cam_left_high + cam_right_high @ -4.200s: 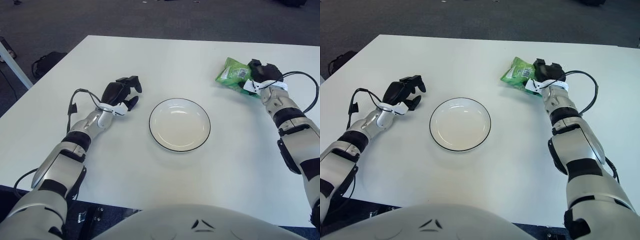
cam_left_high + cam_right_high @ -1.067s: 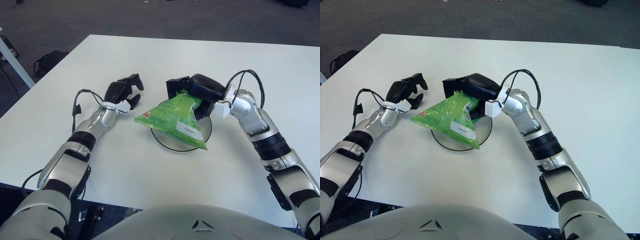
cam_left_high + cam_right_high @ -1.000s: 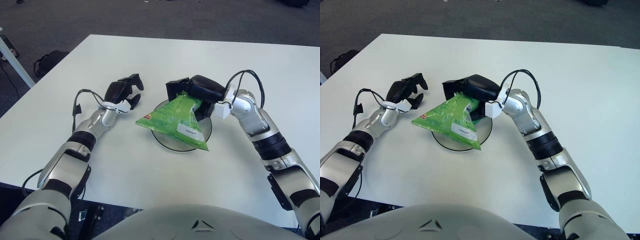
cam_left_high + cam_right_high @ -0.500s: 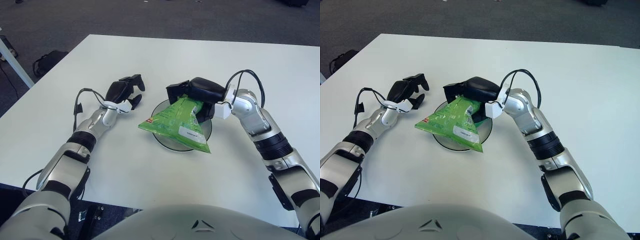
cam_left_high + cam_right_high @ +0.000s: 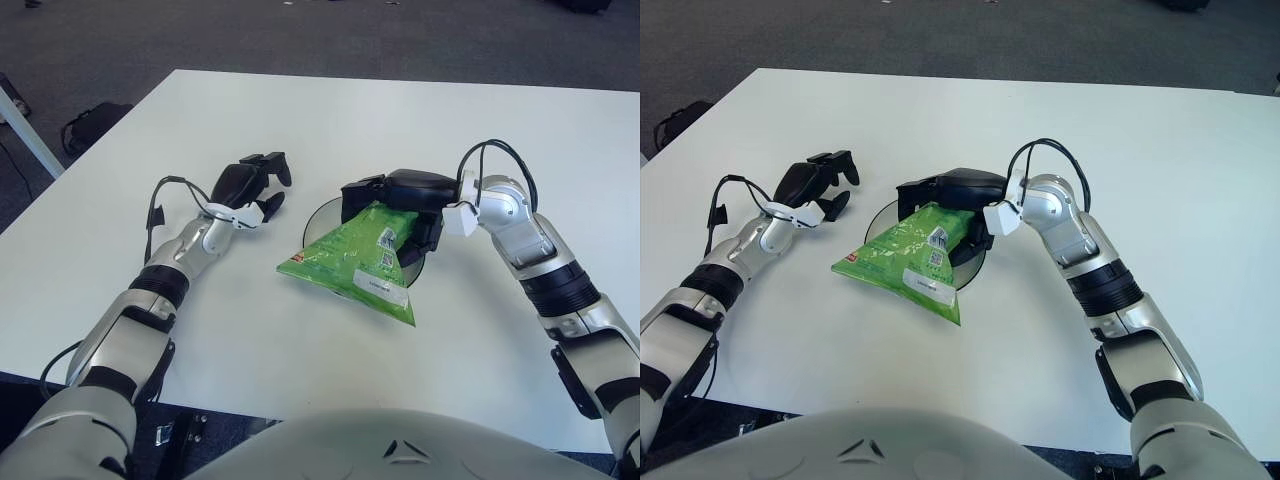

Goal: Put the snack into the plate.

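The green snack bag [image 5: 358,259] lies tilted across the white black-rimmed plate [image 5: 314,214] at the table's middle. It covers most of the plate, and its lower end hangs past the near rim onto the table. My right hand [image 5: 396,203] is over the far side of the plate, with its fingers closed on the bag's upper end. My left hand [image 5: 249,186] rests on the table left of the plate, with its fingers relaxed and empty.
The white table [image 5: 330,110] stretches around the plate. Its left edge runs diagonally near my left arm. A dark bag [image 5: 92,124] and a white post [image 5: 25,128] are on the grey floor beyond that edge.
My right hand has moved in to the left and lowered. The snack bag has come down with it and now lies over the plate. My left hand has stayed put.
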`<state>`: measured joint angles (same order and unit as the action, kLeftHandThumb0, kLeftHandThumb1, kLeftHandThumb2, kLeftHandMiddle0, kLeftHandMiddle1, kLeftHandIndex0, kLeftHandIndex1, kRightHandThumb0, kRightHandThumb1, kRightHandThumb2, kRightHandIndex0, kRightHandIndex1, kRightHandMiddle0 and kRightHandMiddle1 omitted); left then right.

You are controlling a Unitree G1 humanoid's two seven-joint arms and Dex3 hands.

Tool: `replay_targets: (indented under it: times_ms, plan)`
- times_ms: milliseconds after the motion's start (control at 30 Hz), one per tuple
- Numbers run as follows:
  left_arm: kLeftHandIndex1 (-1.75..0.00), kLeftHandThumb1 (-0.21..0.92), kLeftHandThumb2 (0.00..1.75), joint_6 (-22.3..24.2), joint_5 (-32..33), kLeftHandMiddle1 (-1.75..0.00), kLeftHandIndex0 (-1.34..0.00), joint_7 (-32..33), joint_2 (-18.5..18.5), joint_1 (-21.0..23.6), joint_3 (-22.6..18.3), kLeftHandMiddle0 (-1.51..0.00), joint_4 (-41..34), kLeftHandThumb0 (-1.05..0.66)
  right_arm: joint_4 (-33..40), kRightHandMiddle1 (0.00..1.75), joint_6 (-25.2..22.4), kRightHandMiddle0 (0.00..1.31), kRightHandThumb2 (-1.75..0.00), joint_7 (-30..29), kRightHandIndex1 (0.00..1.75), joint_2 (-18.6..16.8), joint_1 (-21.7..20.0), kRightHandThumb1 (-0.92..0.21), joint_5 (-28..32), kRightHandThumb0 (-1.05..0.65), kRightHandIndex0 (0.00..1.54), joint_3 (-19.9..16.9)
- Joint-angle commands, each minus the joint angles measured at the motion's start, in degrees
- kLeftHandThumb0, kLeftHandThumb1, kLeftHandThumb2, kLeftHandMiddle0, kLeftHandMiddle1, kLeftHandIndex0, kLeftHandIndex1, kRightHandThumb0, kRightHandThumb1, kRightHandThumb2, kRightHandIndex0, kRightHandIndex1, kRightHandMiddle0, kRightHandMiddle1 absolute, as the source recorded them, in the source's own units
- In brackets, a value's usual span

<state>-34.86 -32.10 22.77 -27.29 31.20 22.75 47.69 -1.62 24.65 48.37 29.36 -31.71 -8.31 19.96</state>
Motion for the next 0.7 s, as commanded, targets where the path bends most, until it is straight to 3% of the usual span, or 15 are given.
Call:
replay_targets:
  times_ms: [0,200,267,433,500,600,667]
  plan:
    - [-1.74,0.25,1.4,2.04,-1.58,-1.75,-0.54,-4.43,0.74,-4.55,1.91,-0.55,1.59,-0.01,-0.48,0.63,1.05,0.0,-0.69,1.51,0.33,1.18,-1.74,-0.58,0.36,-0.74,0.02,-0.13]
    - [-1.74,0.28,1.36,2.19,-1.93,-1.75,-0.51,-4.08,0.83,-4.88,1.65,-0.52,1.12,-0.01,-3.01,0.33,5.91,0.0,-0.62,2.5,0.06,2.27,-3.69,-0.62,0.26,-0.82,0.0,-0.4]
    - [-1.74,0.28,1.36,1.89,-1.92,-1.75,-0.51,-3.76,1.0,-4.81,1.64,-0.52,1.57,-0.01,-4.93,0.17,8.38,0.0,-0.55,2.8,0.02,2.56,-4.69,-0.68,0.35,-0.86,0.0,-0.45]
    - [-1.74,0.27,1.38,1.08,-2.02,-1.75,-0.52,-2.68,1.42,-4.47,1.58,-0.53,2.82,-0.01,-9.17,0.03,11.49,0.0,-0.46,4.37,0.0,3.18,-7.41,-0.75,2.1,-0.89,0.0,-1.1]
    - [-1.74,0.27,1.38,0.74,-2.09,-1.75,-0.53,-2.2,1.47,-4.34,1.53,-0.54,3.27,-0.01,-10.68,0.01,11.23,0.0,-0.44,5.55,0.0,3.54,-8.75,-0.77,3.41,-0.89,0.0,-1.53]
    - [-1.74,0.26,1.39,0.41,-2.21,-1.75,-0.53,-1.34,1.64,-4.14,1.5,-0.54,4.07,-0.01,-11.06,0.0,6.32,0.0,-0.4,7.12,0.0,4.36,-10.44,-0.85,4.01,-0.88,0.0,-2.35]
    - [-1.74,0.26,1.39,0.22,-2.16,-1.75,-0.53,-1.13,1.74,-3.99,1.49,-0.54,4.6,-0.01,-11.19,0.0,2.94,0.0,-0.47,8.87,0.0,5.4,-12.66,-0.89,5.4,-0.89,0.0,-3.56]
